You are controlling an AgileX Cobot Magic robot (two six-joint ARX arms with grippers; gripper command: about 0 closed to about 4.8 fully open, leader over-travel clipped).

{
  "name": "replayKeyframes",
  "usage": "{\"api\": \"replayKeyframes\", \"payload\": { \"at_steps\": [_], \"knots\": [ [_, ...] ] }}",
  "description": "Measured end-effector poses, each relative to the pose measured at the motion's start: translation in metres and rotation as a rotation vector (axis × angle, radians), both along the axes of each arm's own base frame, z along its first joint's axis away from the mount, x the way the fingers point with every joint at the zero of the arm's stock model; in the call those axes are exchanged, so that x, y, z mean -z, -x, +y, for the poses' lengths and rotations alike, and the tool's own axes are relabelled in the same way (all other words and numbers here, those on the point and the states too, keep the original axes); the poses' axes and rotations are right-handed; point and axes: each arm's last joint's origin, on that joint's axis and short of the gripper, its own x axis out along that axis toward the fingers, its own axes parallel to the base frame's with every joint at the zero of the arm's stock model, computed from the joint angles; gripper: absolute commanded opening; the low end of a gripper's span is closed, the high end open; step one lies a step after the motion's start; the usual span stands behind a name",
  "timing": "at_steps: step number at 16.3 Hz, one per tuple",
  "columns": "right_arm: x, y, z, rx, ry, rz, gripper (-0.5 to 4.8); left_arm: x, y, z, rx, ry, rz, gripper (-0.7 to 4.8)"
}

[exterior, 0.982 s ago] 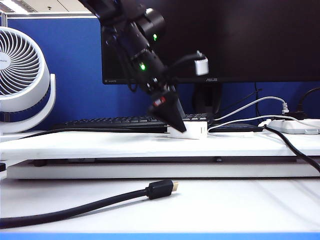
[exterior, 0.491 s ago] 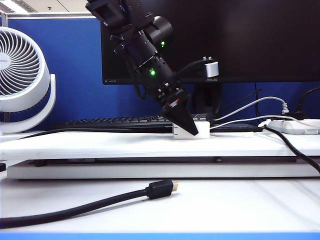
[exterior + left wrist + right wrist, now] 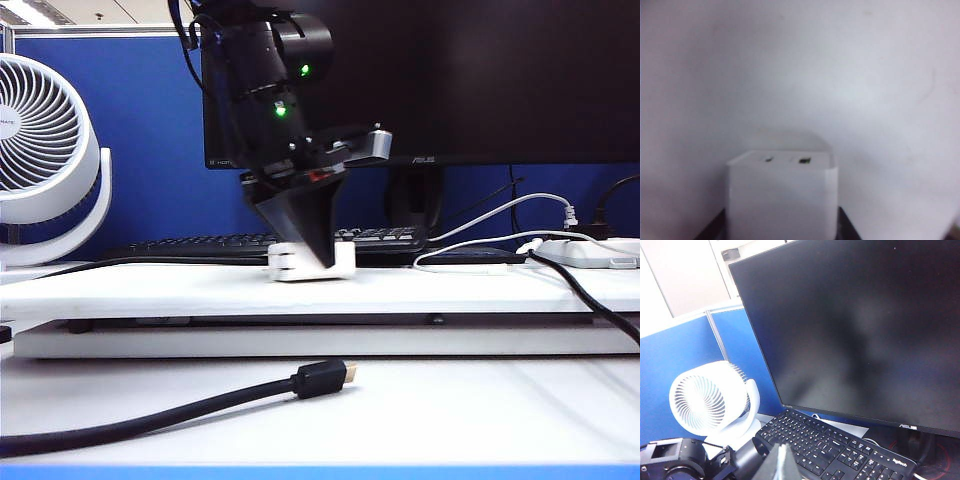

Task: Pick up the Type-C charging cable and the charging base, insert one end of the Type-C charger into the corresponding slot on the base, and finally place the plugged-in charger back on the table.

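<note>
While the left gripper [image 3: 312, 258] clamps the charging base [image 3: 310, 264] on the raised table slab [image 3: 150, 292], the right gripper, seen only in its own wrist view, is closed.

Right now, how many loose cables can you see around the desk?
At least 5, among them a thick black cable on the front table, a thin white cable on the raised slab at right, a grey-white cable behind it. Others may be hidden.

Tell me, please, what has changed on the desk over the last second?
The left tool closed on the charging base and slid it leftward along the raised slab, turning as it went. The white cable, black cable, fan and keyboard stayed put. The right tool, seen only in its wrist view, did not move.
</note>
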Motion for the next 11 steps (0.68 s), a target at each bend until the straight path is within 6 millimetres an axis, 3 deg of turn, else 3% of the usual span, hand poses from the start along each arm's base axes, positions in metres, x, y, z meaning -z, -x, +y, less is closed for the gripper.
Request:
{"api": "replayKeyframes", "payload": {
  "at_steps": [6,7,8,9,11],
  "knots": [
    [0.0,0.0,0.0,-0.002,0.0,0.0,-0.01,-0.001,0.005,0.003,-0.017,-0.028,0.048,0.93],
    [0.0,0.0,0.0,-0.002,0.0,0.0,-0.01,-0.002,0.007,0.005,-0.021,-0.037,0.062,1.44],
    [0.0,0.0,0.0,-0.002,0.0,0.0,-0.01,-0.002,0.008,0.006,-0.023,-0.046,0.074,2.92],
    [0.0,0.0,0.0,-0.002,0.0,0.0,-0.01,-0.002,0.01,0.007,-0.026,-0.055,0.088,4.04],
    [0.0,0.0,0.0,-0.002,0.001,0.003,-0.01,0.004,0.015,0.011,-0.028,-0.115,0.153,4.35]
  ]
}}
